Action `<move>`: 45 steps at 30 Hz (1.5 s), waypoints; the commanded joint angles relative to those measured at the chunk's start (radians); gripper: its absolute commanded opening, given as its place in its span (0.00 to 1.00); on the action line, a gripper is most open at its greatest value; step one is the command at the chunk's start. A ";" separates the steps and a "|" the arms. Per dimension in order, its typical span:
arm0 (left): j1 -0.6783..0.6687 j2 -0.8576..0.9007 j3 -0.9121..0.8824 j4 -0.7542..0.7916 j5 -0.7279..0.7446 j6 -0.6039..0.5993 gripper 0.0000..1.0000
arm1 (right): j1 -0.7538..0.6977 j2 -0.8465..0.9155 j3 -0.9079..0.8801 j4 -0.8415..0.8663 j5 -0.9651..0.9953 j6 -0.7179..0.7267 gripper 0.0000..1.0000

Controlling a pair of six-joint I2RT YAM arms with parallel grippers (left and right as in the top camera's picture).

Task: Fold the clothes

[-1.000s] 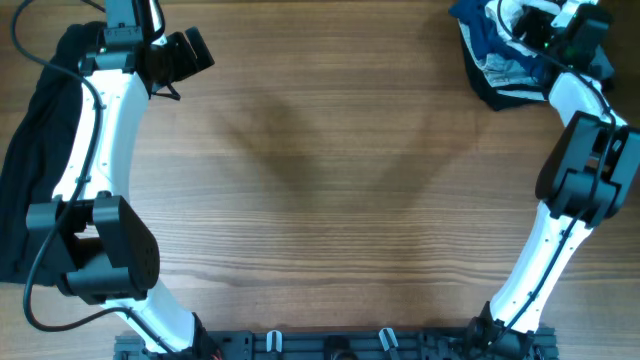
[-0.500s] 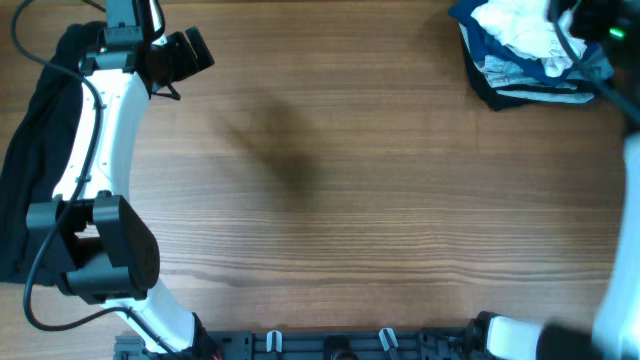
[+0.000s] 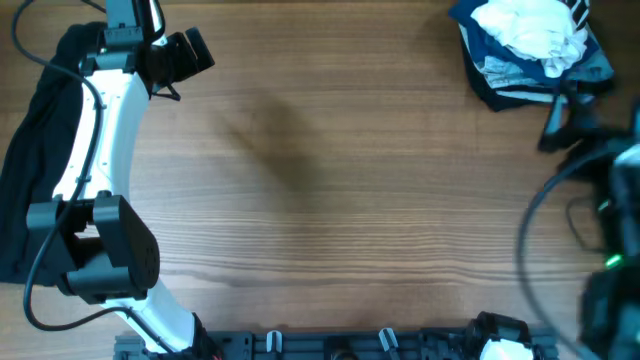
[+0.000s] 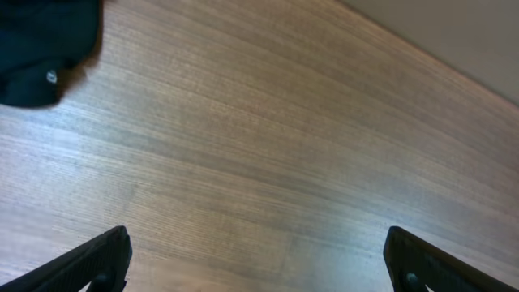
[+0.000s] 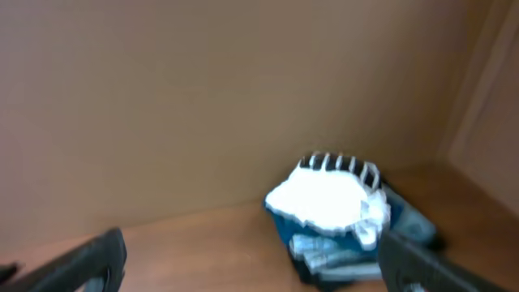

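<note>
Wooden table (image 3: 330, 200); clothes pile (image 3: 525, 45) far right corner; black garment (image 3: 25, 150) under left arm (image 3: 95, 120).

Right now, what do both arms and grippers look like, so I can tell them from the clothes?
Left arm: white shells, black joint housings, a thin black cable along it. Right arm: motion-blurred, mostly black, with a looping black cable and a small green light. The left gripper and right gripper both have dark, wedge-shaped fingers.

Table (image 3: 340, 200) middle open — clothes pile (image 3: 525, 40) far right; black garment (image 3: 30, 150) left.
</note>
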 commanded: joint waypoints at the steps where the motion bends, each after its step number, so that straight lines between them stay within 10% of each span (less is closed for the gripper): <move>1: 0.004 0.013 0.004 0.002 -0.009 0.013 1.00 | 0.042 -0.254 -0.414 0.261 -0.004 0.007 1.00; 11: 0.003 0.013 0.004 0.002 -0.009 0.013 1.00 | 0.191 -0.679 -1.069 0.541 0.183 0.001 1.00; 26: 0.005 0.012 0.003 -0.008 -0.010 0.013 1.00 | 0.191 -0.733 -1.097 0.464 0.213 0.001 1.00; 32: -0.039 -0.267 -0.031 -0.021 -0.051 0.013 1.00 | 0.191 -0.733 -1.097 0.464 0.212 0.000 1.00; 38: -0.009 -0.848 -0.862 0.822 -0.095 -0.041 1.00 | 0.191 -0.733 -1.097 0.464 0.212 0.000 1.00; 45: 0.051 -1.535 -1.485 0.870 -0.103 -0.070 1.00 | 0.191 -0.733 -1.097 0.464 0.212 0.000 1.00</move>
